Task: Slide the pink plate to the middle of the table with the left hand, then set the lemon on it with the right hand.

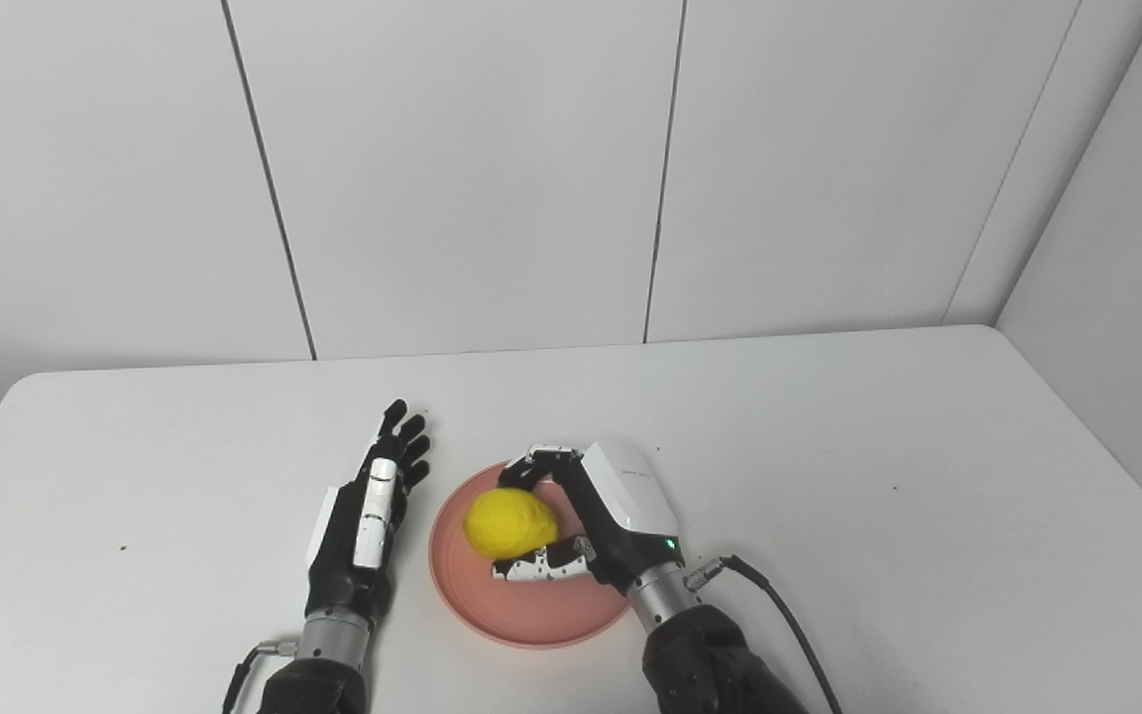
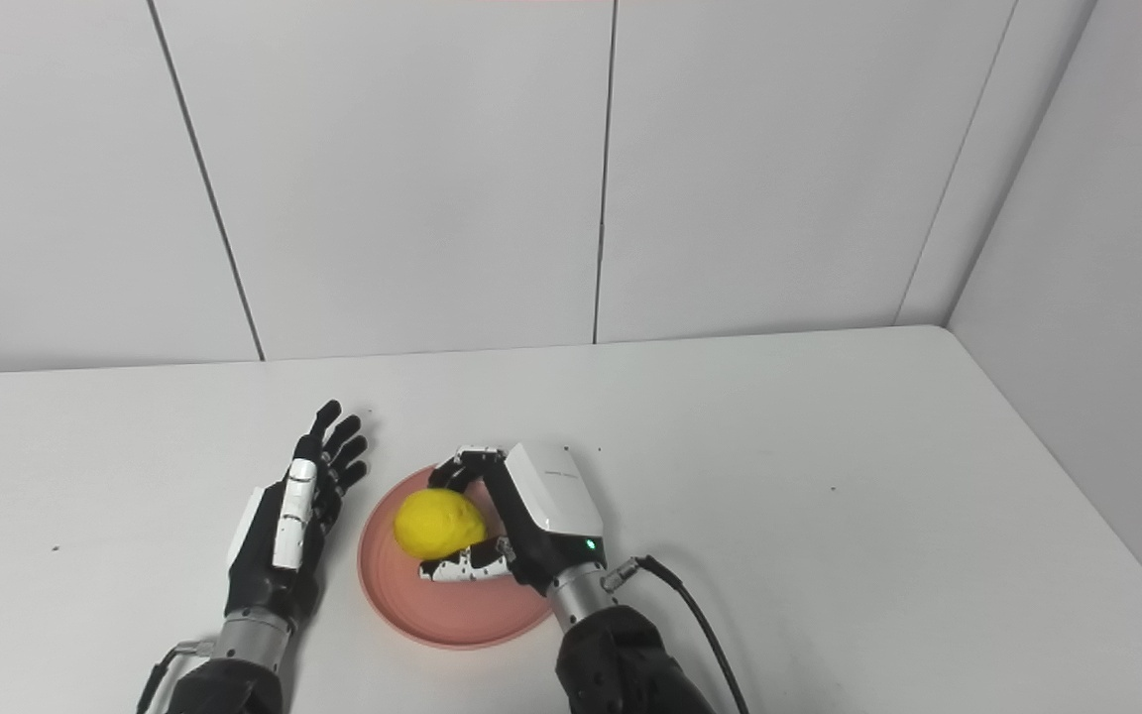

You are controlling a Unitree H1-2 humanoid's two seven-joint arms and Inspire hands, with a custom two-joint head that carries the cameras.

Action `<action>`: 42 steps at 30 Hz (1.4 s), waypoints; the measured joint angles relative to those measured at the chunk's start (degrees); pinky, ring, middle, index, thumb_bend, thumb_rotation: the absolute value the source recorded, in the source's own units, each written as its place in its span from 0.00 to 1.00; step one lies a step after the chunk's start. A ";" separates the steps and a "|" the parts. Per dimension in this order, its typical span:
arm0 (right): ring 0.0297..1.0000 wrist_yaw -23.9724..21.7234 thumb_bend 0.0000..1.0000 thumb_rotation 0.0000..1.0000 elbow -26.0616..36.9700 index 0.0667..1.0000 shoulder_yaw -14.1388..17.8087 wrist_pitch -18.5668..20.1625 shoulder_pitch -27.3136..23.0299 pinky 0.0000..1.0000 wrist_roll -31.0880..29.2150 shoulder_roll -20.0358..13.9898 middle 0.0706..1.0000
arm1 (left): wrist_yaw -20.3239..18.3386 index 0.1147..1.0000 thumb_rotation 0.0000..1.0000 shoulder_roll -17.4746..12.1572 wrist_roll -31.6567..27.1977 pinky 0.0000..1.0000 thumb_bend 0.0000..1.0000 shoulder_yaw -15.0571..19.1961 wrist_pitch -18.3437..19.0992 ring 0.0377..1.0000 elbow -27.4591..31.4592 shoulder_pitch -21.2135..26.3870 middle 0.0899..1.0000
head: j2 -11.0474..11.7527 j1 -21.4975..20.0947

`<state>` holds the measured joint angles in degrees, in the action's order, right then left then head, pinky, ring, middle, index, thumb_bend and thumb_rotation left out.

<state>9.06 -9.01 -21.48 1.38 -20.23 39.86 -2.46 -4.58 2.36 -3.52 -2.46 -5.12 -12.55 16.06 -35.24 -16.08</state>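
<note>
1. Round, shallow pink plastic plate (image 1: 531, 605) sits on the white table (image 1: 829, 446), close to the near edge and roughly midway between the left and right edges.
2. Bright yellow oval lemon (image 1: 510, 523) is over the plate's left half; cannot tell if it rests on the plate or is just clear of it.
3. Right hand (image 1: 586, 521) wraps the lemon: curled fingers (image 1: 541, 463) touch its far side, thumb (image 1: 541, 567) runs under its near side, palm to its right. Grip closed on the fruit.
4. Left hand (image 1: 365, 521) lies flat just left of the plate rim, fingers straight and apart, holding nothing.
5. Handling judgement: lemon looks light, firm, and round enough to roll; best held across the middle, as now.
6. Plate probably stiff, light and slick, so liable to skid if nudged.
</note>
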 measured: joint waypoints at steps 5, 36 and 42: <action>0.82 -0.12 0.51 0.17 1.58 0.46 -0.05 0.02 0.28 0.86 0.45 0.02 0.81 | 0.00 0.95 1.00 0.00 0.00 0.93 0.61 0.02 0.12 0.94 0.11 -0.03 0.94 | -0.18 0.00; 0.92 -4.96 0.70 0.58 4.35 0.81 0.30 0.19 1.26 1.00 3.32 -1.29 0.90 | -0.07 0.96 1.00 -0.07 -0.11 0.96 0.61 0.05 0.70 0.95 0.10 -0.02 0.95 | 0.00 -0.70; 0.93 -4.14 0.68 0.86 5.79 0.92 3.13 0.11 2.46 0.91 0.50 -0.79 0.95 | -0.22 0.97 1.00 -0.17 -0.14 0.96 0.62 0.07 0.69 0.95 -0.03 0.03 0.96 | 0.18 -0.79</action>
<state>4.91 -3.21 -18.35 1.49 -17.77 40.36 -3.25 -4.79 2.19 -3.66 -2.40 -4.43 -12.58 16.09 -35.07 -16.87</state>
